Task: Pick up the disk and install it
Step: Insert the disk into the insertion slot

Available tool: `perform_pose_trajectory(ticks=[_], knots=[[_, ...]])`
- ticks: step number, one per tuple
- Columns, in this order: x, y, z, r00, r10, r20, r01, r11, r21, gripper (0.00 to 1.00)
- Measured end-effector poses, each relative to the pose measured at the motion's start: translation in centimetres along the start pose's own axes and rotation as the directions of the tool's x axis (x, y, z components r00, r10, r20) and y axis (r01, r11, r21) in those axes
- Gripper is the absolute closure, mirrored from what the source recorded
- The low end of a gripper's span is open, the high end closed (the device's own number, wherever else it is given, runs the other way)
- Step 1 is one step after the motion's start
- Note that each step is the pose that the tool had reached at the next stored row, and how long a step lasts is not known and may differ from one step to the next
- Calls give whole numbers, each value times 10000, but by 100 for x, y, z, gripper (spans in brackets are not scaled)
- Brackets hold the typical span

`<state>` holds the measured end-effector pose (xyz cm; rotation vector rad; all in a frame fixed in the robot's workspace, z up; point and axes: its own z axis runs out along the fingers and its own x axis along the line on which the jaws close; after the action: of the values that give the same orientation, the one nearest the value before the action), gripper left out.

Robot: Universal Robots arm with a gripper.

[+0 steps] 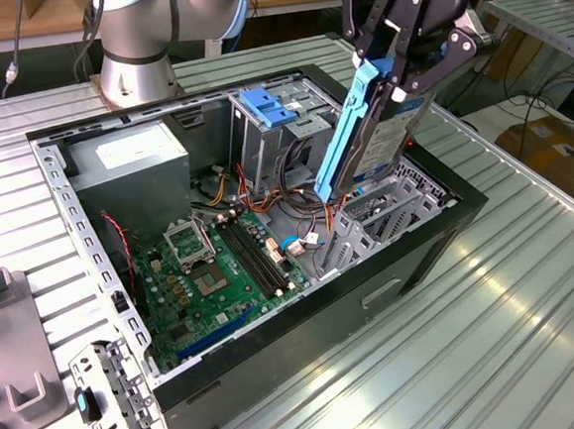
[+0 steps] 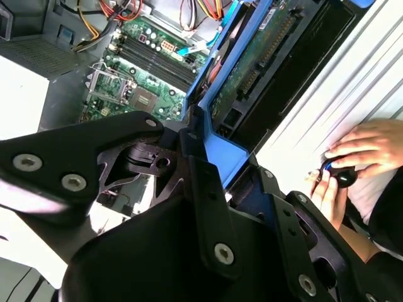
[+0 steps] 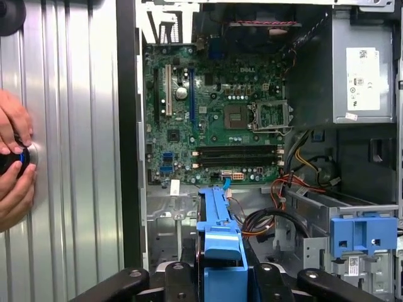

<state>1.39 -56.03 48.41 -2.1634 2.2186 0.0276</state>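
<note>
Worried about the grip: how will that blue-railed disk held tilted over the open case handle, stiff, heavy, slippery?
Probably stiff: the disk is a flat metal slab, hanging tilted from the gripper without sagging. Likely heavy for its size, being metal. Its smooth blue rails might slip, since only its upper end is clamped.

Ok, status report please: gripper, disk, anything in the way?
Status: gripper shut on the disk. Disk tilted above the open case, lower end near the cable bundle. Person's hand on the table beside the case.

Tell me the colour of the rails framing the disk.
Bright blue rails around the grey disk; the exterior view shows them best.
</note>
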Motion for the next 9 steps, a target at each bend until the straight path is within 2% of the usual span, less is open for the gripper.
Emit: perform_pose_trajectory(ticks=[4,5,9], knots=[[7,-32,18,9998,-212,4,212,9997,103,63],[27,-50,28,9997,-244,6,244,9996,121,63],[107,-140,72,9997,-244,6,244,9996,137,63]])
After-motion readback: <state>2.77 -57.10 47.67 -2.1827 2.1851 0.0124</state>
